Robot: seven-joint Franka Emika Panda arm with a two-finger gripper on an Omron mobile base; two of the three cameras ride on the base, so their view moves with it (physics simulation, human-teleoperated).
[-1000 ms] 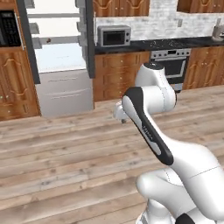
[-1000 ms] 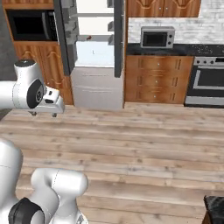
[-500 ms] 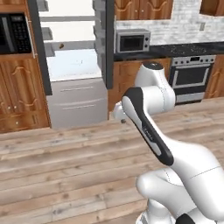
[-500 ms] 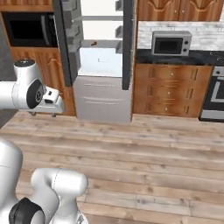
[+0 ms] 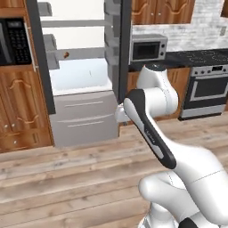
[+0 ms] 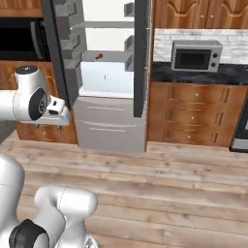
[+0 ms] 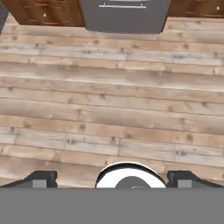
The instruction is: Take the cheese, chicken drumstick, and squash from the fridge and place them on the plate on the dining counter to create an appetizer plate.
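Both base views now sit nearer the fridge [image 5: 80,80]; tool [image 7: 111,178] spread wide, empty.

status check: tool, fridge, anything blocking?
Tool open, empty, aimed at wood floor. Fridge ahead, doors open; small orange-brown item on shelf. Path looks clear.

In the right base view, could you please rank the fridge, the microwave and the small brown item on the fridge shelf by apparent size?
1. fridge, by far the largest.
2. microwave.
3. small brown item, tiny; too small to identify.
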